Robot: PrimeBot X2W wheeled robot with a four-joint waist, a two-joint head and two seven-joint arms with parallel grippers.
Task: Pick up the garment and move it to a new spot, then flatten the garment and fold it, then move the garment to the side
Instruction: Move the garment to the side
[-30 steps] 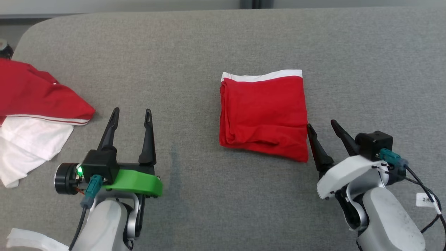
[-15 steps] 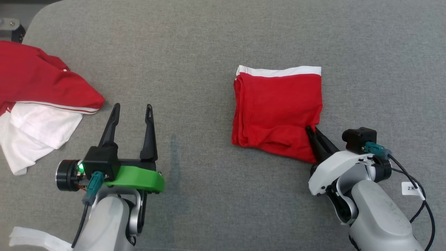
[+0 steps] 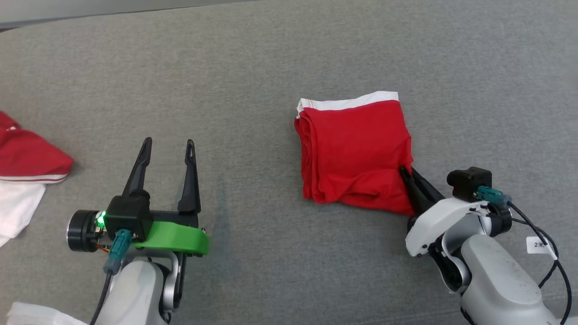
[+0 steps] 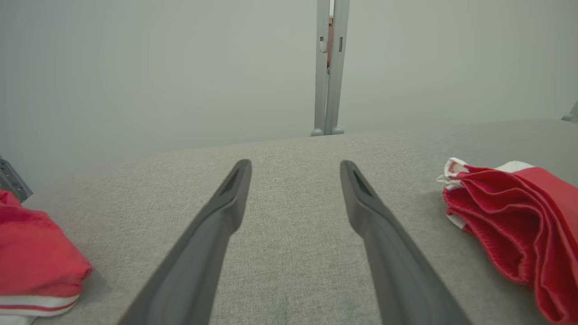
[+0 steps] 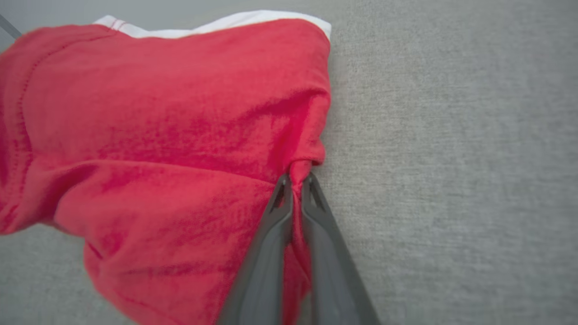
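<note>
Reads as robotics lab or test room. Wide table (image 3: pixel 253 67) wrapped in grey felt-like cloth, serving as bench. Behind it, plain pale wall (image 4: pixel 135 67), grey metal post (image 4: pixel 329 67) standing at table's far edge. Perforated metal piece (image 4: pixel 11 178) poking in at far left. Red-and-white clothes (image 3: pixel 27 167) heaped at left edge, folded red garment (image 3: pixel 356 149) mid-table, laid out like test pieces. Right arm (image 3: pixel 496 280) bare-wired: teal plug (image 3: pixel 490 195) exposed, paper tag (image 3: pixel 538 245) dangling beside it. Left arm (image 3: pixel 135 289) carries bright green plastic mount (image 3: pixel 176 237).
</note>
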